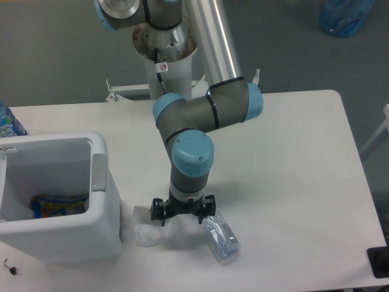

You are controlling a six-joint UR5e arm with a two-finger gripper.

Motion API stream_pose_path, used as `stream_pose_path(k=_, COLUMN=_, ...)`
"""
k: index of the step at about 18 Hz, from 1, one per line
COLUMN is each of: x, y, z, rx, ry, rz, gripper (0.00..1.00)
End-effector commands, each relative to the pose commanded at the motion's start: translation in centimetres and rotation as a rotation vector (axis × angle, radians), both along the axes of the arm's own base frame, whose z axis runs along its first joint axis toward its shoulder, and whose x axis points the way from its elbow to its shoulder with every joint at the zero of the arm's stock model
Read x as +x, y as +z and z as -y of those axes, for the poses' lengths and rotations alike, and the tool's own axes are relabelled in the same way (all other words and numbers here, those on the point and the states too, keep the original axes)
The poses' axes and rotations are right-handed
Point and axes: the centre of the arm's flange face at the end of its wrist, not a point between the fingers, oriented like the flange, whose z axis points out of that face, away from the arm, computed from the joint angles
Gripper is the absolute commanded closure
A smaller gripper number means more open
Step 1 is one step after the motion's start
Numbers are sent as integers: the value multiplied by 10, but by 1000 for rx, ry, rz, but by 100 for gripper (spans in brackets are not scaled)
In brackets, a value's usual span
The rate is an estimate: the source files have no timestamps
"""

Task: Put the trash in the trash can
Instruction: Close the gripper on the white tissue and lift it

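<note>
One crumpled paper sheet and one crushed clear bottle lie side by side on the white counter, just right of the single white trash can, which holds one colourful wrapper; the end effector sits low between them, fingers spread, gripping nothing; beyond lies grey floor.

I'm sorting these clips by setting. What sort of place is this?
Probably a robotics lab or test cell: an arm on a pedestal beside a plain white table, a bare grey floor, and staged trash, a crushed bottle and paper, beside a bin.
</note>
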Motion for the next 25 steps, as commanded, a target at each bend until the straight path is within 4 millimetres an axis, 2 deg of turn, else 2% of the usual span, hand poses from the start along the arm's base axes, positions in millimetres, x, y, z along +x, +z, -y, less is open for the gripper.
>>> stream_pose_path(k=1, x=2, y=-1, z=-1, rx=-2, ry=-3, rz=0, gripper=0)
stream_pose_path(k=3, x=1, y=-1, z=-1, rx=-4, ry=-1, rz=-2, gripper=8)
stream_pose_path(k=7, x=1, y=-1, z=-1, rx=-5, ry=-1, rz=-3, gripper=38)
stream_pose_path(k=9, x=2, y=-2, z=0, rx=-8, ry=0, rz=-1, gripper=57)
stream_pose_path(k=12, x=1, y=-1, z=0, rx=-10, ry=31, rz=-4, gripper=78)
stream_pose_path(k=14, x=0, y=1, z=0, rx=-13, ry=38, rz=-10, gripper=97)
stream_pose_path(k=15, x=0, y=1, z=0, rx=-13, ry=38, rz=-10, gripper=100)
stream_pose_path(k=21, x=-5, y=14, z=-3, rx=7, ry=37, rz=-30, gripper=100)
stream_pose_path(k=25, x=-29, y=63, z=-17, rx=89, ry=66, rz=-87, gripper=100)
